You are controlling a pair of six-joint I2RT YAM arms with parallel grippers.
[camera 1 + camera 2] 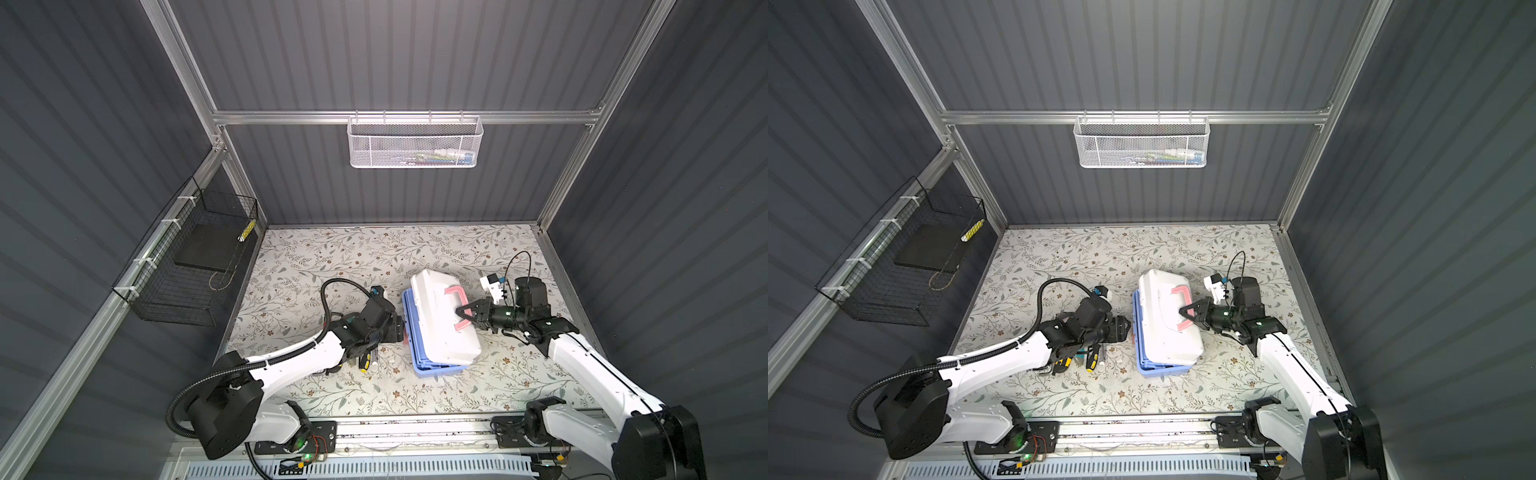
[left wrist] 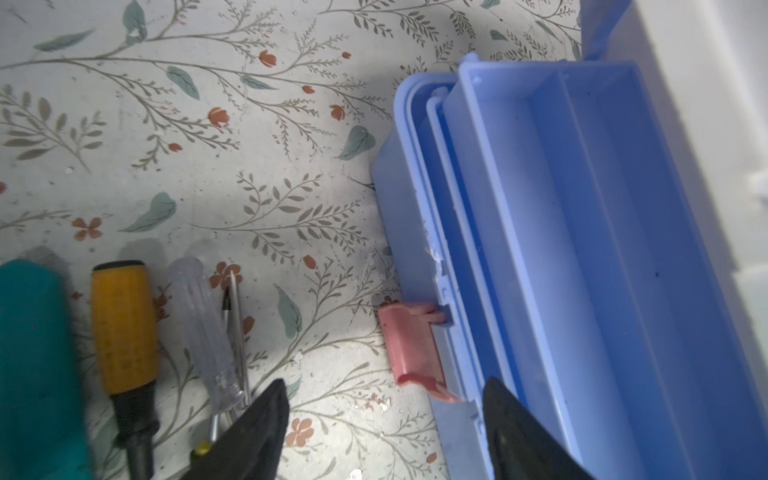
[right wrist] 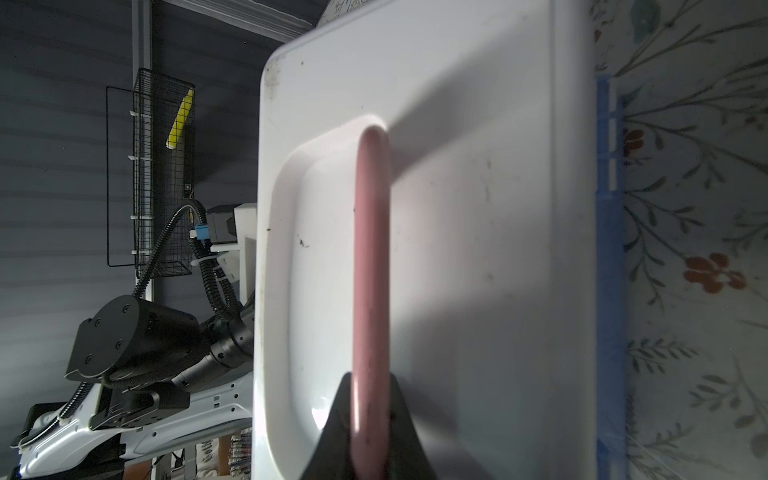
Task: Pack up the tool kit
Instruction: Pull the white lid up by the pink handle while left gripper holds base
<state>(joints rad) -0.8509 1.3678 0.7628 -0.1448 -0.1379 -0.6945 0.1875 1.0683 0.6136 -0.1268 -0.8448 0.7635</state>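
Note:
The tool kit stands mid-table in both top views. Its white lid (image 1: pixel 440 328) (image 1: pixel 1167 328) is tilted up off the light blue body (image 1: pixel 436 370) (image 1: pixel 1158 368). My right gripper (image 1: pixel 460 316) (image 3: pixel 370 378) is shut on the pink handle (image 1: pixel 456 296) (image 3: pixel 371 249). My left gripper (image 1: pixel 401 328) (image 2: pixel 385 382) is open at the body's front wall. One finger is over the divided tray (image 2: pixel 582 232), the other over the table, with the pink latch (image 2: pixel 415 353) just ahead. A yellow-handled screwdriver (image 2: pixel 124 328), a clear-handled screwdriver (image 2: pixel 203 328) and a teal object (image 2: pixel 33 365) lie beside the box.
A white mesh basket (image 1: pixel 415 143) hangs on the back rail. On the left wall hangs a black wire basket (image 1: pixel 195 257) with a dark slab inside. Loose tools (image 1: pixel 365 365) lie partly under the left arm on the floral table (image 1: pixel 332 257).

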